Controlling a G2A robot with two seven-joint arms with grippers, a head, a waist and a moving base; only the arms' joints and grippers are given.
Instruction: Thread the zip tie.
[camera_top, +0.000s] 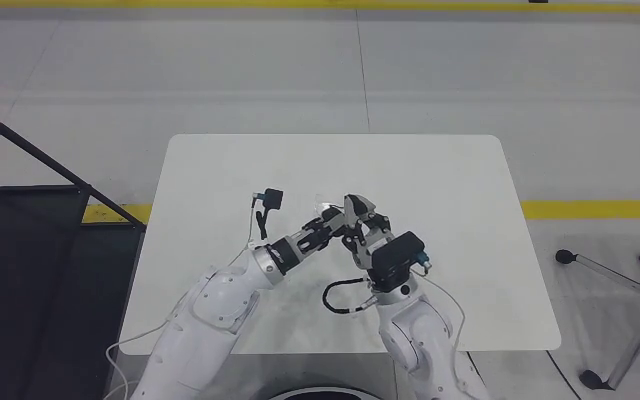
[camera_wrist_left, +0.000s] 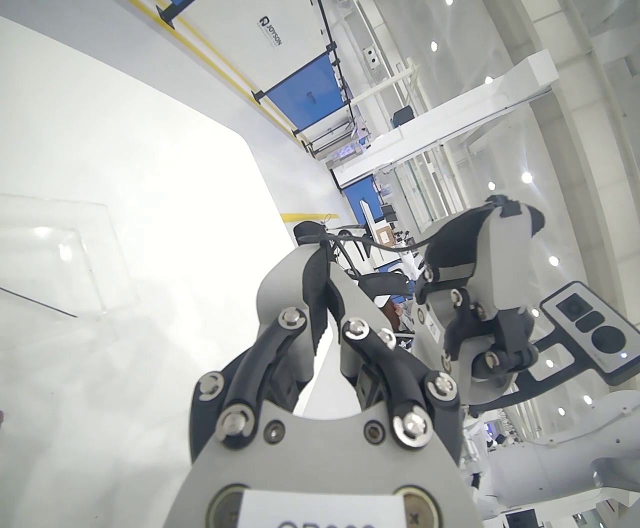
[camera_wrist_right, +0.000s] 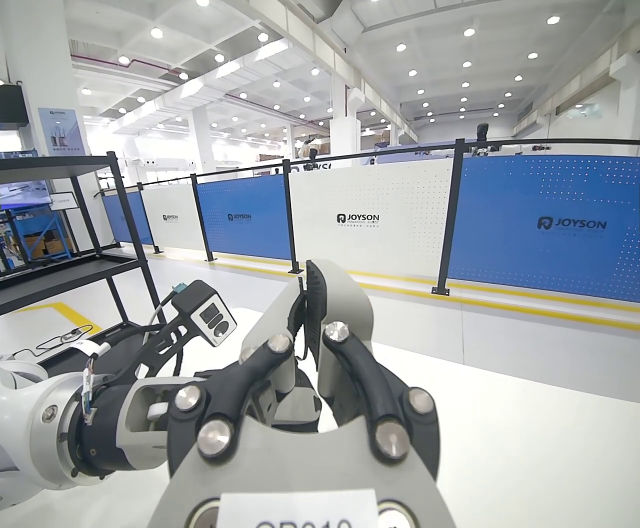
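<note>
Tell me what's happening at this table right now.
Both robot arms meet over the middle of the white table, handling a thin black zip tie. The left claw is shut on one end and the right claw on the other, so the tie spans the short gap between them, up off the table. Whether the tail has entered the head is too small to tell. A clear plastic tray lies on the table nearby.
</note>
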